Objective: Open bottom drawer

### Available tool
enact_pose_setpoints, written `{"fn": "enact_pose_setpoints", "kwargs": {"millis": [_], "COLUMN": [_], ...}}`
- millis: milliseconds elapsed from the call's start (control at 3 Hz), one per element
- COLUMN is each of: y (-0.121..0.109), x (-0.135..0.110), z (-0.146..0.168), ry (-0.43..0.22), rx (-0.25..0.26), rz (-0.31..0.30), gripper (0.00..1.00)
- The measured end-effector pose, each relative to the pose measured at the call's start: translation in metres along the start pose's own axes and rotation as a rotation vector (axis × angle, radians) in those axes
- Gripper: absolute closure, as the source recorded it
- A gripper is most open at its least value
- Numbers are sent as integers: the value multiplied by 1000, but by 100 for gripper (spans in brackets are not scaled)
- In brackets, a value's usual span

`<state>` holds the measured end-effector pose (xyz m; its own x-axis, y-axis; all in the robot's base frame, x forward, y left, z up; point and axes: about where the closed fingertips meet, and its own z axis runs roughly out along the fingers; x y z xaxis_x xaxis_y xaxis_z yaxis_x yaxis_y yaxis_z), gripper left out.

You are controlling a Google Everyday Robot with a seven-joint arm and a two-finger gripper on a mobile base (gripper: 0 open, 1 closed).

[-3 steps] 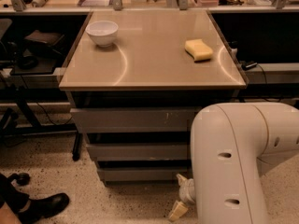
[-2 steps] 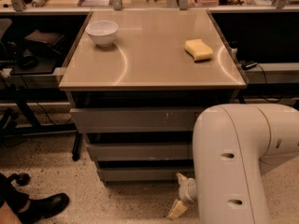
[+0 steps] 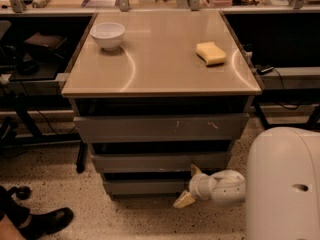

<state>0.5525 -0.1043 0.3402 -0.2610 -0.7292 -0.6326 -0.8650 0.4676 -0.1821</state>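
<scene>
The bottom drawer point(image 3: 145, 186) is the lowest of three grey fronts under the tan table top, plain and without a handle. It looks closed or nearly so, and its inside is hidden. My gripper point(image 3: 189, 185) is at the right end of that front, reaching in from the right on a white wrist point(image 3: 220, 186). Its two yellowish fingers are spread apart, one fingertip point(image 3: 195, 170) above the front's level and the other below near the floor. It holds nothing that I can see.
The middle drawer front point(image 3: 160, 161) and the wide scratched top front point(image 3: 160, 128) sit above. A white bowl point(image 3: 107, 35) and a yellow sponge point(image 3: 210, 52) lie on the table top point(image 3: 160, 69). My white arm body point(image 3: 285, 184) fills the lower right. A black shoe point(image 3: 42, 221) is at the lower left.
My arm's bulk has shifted right and lower in view. The gripper has moved over to the right end of the bottom drawer front.
</scene>
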Motion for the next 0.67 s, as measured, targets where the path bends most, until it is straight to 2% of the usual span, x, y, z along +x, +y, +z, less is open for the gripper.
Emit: {"fn": "enact_pose_setpoints", "kwargs": {"millis": [333,667], "y": [-7,-3], "x": [-1,0], "z": [-1,4], "ry": [-5,-3], "rx": [23,16], "rz": [4,-3], "gripper": [0,0]}}
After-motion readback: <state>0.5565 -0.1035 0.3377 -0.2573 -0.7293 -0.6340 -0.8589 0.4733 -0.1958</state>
